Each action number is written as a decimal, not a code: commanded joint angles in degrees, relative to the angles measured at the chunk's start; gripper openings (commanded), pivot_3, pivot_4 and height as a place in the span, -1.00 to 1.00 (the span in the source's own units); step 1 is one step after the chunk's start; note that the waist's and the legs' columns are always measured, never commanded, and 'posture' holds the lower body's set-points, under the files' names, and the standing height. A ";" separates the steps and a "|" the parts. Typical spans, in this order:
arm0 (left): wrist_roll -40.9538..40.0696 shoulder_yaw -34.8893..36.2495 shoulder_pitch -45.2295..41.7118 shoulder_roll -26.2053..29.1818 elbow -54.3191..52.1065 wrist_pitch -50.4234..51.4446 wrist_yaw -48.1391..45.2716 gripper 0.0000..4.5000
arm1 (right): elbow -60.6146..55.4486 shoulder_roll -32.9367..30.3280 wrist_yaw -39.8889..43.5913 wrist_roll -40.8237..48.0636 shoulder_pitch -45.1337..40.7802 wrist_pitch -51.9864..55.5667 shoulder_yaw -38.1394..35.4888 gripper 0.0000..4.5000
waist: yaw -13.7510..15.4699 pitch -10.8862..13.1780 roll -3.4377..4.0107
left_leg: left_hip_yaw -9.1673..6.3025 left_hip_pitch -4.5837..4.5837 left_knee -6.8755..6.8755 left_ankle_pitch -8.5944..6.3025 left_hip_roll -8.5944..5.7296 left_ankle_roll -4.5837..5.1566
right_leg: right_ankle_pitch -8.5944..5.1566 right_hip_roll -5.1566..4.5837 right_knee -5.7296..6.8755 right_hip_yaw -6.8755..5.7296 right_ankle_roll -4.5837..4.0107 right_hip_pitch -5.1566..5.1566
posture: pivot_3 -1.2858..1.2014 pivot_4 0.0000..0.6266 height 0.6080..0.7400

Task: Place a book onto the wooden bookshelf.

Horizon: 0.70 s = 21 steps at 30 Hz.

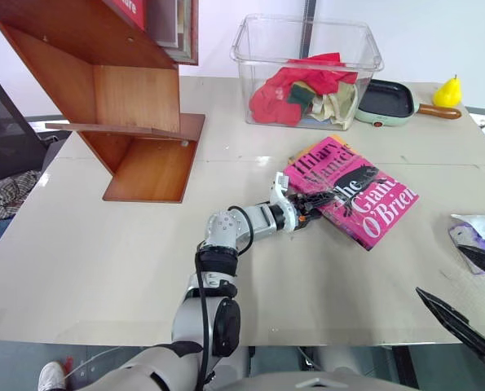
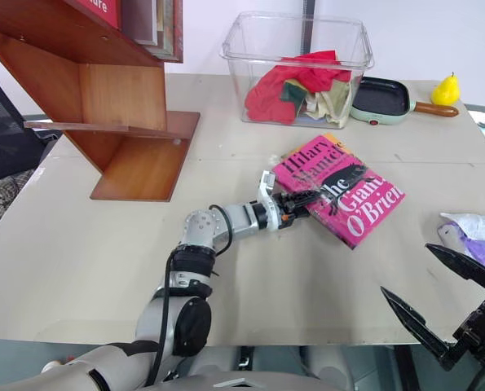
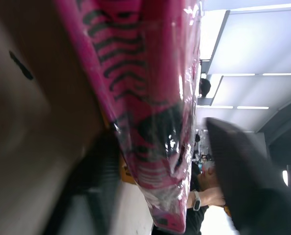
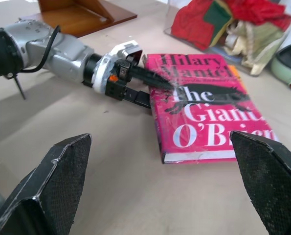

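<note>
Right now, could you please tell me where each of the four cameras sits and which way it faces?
Left and right eye views: on the head, looking forward and down over the beige table; left arm reaches the thick pink paperback book.
Left wrist view: along the left gripper, its fingers either side of the book.
Right wrist view: along the open right gripper, toward the book.
Shared: the book; also the reddish-brown wooden bookshelf.

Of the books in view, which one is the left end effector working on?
The pink book, lying flat on the table. The left end effector has a finger over its cover. A yellow book lies under the pink one; the others stand upright on the wooden bookshelf, well away from it.
</note>
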 commanded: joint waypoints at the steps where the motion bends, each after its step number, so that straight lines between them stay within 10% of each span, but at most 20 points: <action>1: 4.21 -0.93 -0.40 -0.53 3.70 -3.30 -5.48 -0.70 | -1.17 -0.90 -1.73 -0.35 -0.52 -1.65 0.90 1.00 | 0.00 -0.01 0.00 | -0.01 0.00 0.00 0.00 0.00 0.00 | 0.00 -0.01 0.00 -0.02 0.00 0.00 | 0.03 -0.52 1.00; 13: 7.85 -3.71 3.39 15.76 -24.71 -4.52 -20.15 -0.71 | 11.53 -14.17 -8.56 -0.59 -28.85 5.00 19.53 1.00 | -1.58 0.19 -0.16 | -0.05 0.02 -0.11 0.03 0.10 0.05 | 0.17 0.08 0.01 0.17 -0.26 -0.09 | 0.03 -0.52 1.00; 21: 12.25 -4.92 1.50 29.65 -38.65 -8.47 -24.88 -0.71 | 32.71 -23.05 5.45 -1.46 -55.11 5.13 29.86 1.00 | -0.45 0.50 -0.29 | 0.04 -0.36 -0.14 0.04 -0.05 0.07 | 0.14 0.09 -0.02 0.08 -0.23 -0.31 | 0.03 -0.52 1.00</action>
